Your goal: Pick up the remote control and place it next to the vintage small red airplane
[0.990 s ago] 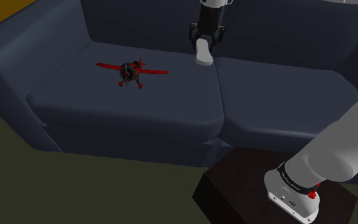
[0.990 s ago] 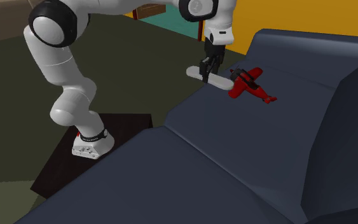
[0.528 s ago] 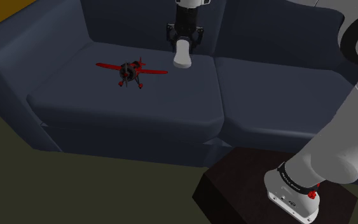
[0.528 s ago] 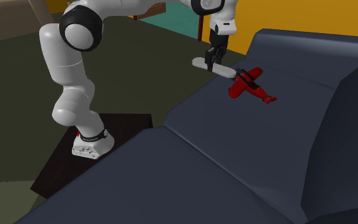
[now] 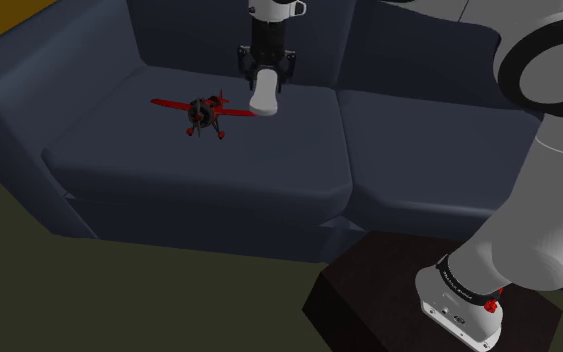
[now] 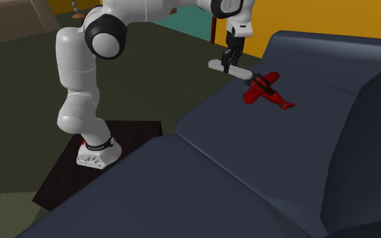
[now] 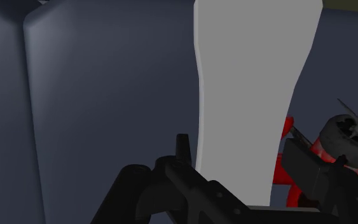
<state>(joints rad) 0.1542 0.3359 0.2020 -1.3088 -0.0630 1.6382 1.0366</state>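
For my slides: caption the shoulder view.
Black gripper holding a white remote over a dark blue sofa, close beside the red airplane.

Dark blue-grey sofa [image 5: 269, 170]: two seat cushions, high backrest, rounded armrest [image 5: 9, 110] at shoulder view's left. Dark olive floor [image 5: 119, 300] in front. Second exterior view: orange wall [image 6: 331, 17] behind sofa, teal patch [image 6: 192, 30] beside it.
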